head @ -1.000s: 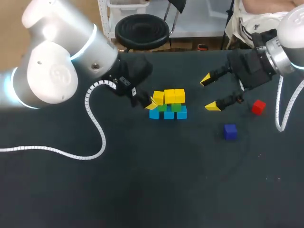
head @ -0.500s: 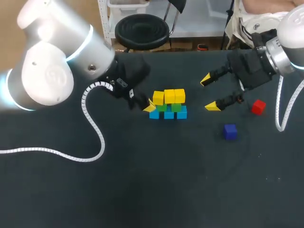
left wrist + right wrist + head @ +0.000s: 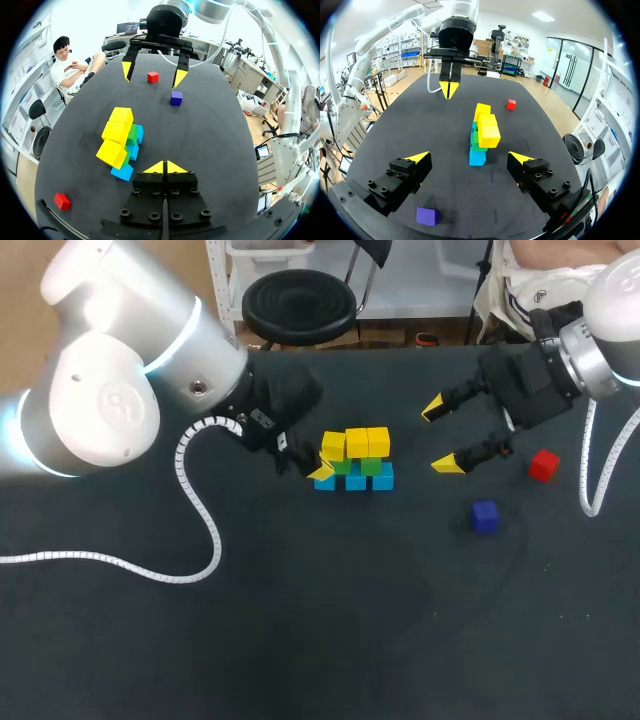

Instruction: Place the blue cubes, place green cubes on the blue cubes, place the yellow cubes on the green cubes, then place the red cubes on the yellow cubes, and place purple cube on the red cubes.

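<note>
A stack (image 3: 356,462) stands mid-table: a bottom row of blue cubes (image 3: 355,481), green cubes (image 3: 371,466) on them, three yellow cubes (image 3: 357,442) on top. My left gripper (image 3: 322,467) is shut and empty, its tips just beside the stack's left end; in the left wrist view the gripper (image 3: 165,167) sits a little apart from the nearest blue cube (image 3: 122,172). My right gripper (image 3: 440,436) hangs open to the stack's right, holding nothing. A red cube (image 3: 544,465) and a purple cube (image 3: 485,517) lie near it. A second red cube (image 3: 62,201) lies behind my left gripper.
The nearest yellow cube (image 3: 112,152) juts out slightly over the row below it. The dark table (image 3: 330,630) stretches wide in front of the stack. My left arm's white cable (image 3: 200,510) loops over the table's left part.
My left arm has shifted slightly, while its shut tips stay beside the stack. The cubes and my right arm have not moved.
</note>
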Robot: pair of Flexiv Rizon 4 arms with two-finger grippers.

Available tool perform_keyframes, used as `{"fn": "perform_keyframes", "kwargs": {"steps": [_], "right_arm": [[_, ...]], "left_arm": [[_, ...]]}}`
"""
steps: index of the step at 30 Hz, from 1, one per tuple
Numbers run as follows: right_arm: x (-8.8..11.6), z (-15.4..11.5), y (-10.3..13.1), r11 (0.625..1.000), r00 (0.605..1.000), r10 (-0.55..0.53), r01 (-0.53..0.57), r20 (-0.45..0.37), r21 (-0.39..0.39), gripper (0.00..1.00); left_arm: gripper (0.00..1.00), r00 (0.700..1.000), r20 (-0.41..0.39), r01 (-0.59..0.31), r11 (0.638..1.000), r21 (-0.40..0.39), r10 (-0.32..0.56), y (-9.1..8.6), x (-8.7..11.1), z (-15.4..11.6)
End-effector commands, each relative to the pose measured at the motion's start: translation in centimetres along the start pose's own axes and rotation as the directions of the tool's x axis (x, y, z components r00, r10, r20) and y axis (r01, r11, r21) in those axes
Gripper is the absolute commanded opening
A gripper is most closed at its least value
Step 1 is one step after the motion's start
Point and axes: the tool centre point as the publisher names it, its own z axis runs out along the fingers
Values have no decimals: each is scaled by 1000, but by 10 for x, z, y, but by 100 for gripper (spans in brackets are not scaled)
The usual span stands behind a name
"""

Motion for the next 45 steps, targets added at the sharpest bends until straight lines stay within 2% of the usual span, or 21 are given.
{"fn": "perform_keyframes", "kwargs": {"steps": [1,15,24,31,37,45], "right_arm": [[0,0,1,1000,1000,-1,1,1,1,100],[0,0,1,1000,1000,-1,1,1,1,100],[0,0,1,1000,1000,-1,1,1,1,100],[0,0,1,1000,1000,-1,1,1,1,100],[0,0,1,1000,1000,-1,1,1,1,100],[0,0,1,1000,1000,-1,1,1,1,100]], "left_arm": [[0,1000,-1,-4,1000,3,4,-1,-2,-1],[0,1000,4,-17,1000,13,17,-13,-2,-5],[0,1000,-22,-5,1000,-18,4,4,0,-8],[0,999,-19,-28,999,17,29,-7,-5,0],[0,999,-6,-37,999,27,37,-14,-7,-3],[0,999,-8,-45,999,22,45,-14,-9,-4]]}}
